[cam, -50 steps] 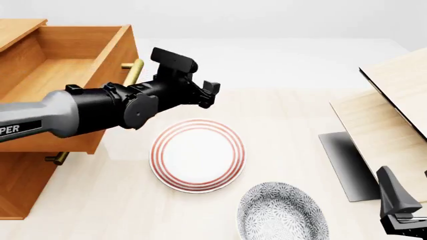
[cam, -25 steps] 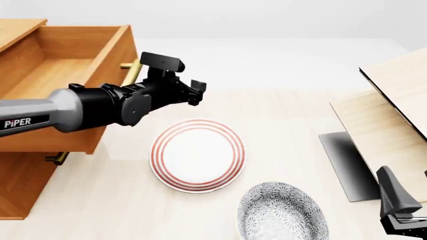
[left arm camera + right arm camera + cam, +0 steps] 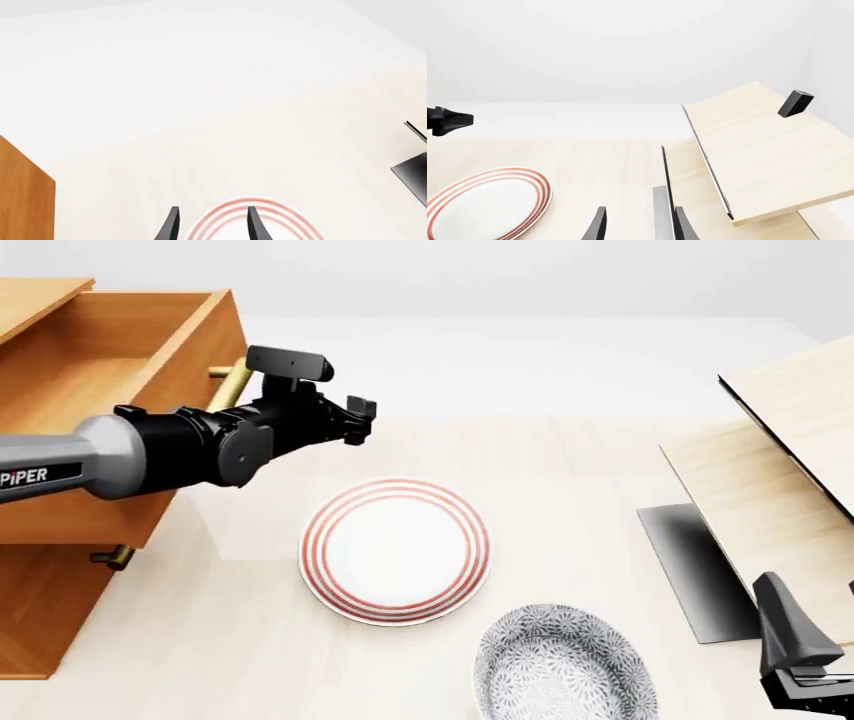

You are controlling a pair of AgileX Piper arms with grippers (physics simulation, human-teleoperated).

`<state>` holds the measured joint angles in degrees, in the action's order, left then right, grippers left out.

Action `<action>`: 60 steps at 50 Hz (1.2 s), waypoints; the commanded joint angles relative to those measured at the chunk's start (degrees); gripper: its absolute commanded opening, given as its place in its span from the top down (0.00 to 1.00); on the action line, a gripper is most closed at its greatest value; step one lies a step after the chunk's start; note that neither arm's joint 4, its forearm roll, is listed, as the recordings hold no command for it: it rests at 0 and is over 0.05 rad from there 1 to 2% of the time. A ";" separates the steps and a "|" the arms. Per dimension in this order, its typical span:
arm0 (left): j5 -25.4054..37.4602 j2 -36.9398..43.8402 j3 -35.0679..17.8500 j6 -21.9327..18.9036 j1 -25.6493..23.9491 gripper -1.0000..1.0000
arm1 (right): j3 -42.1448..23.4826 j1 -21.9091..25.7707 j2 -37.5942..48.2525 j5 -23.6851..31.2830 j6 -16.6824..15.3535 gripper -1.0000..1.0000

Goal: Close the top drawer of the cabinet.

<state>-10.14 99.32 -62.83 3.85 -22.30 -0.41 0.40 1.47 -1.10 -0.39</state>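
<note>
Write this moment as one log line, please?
left gripper: open, empty, beside handle | top drawer: partly open | right gripper: open, idle | striped plate: untouched

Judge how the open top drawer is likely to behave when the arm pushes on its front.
The top drawer is a rigid wooden box, so it should probably slide straight into the cabinet rather than flex. It looks empty, so likely light for its size. The left tool sits beside the brass handle; an off-centre push might skew it slightly.
</note>
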 commanded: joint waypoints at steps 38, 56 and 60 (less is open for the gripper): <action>-1.64 -3.10 5.01 -0.35 10.11 0.00 | 0.00 0.00 -0.01 0.00 0.00 0.00; -2.14 -4.43 6.96 -0.44 13.22 0.00 | 0.00 0.00 -0.01 0.01 0.01 0.00; -2.19 -4.55 7.21 -0.46 14.06 0.00 | 0.00 0.00 -0.01 0.00 -0.01 0.00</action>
<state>-12.08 95.46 -56.59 3.47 -10.34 -0.41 0.40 1.46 -1.09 -0.39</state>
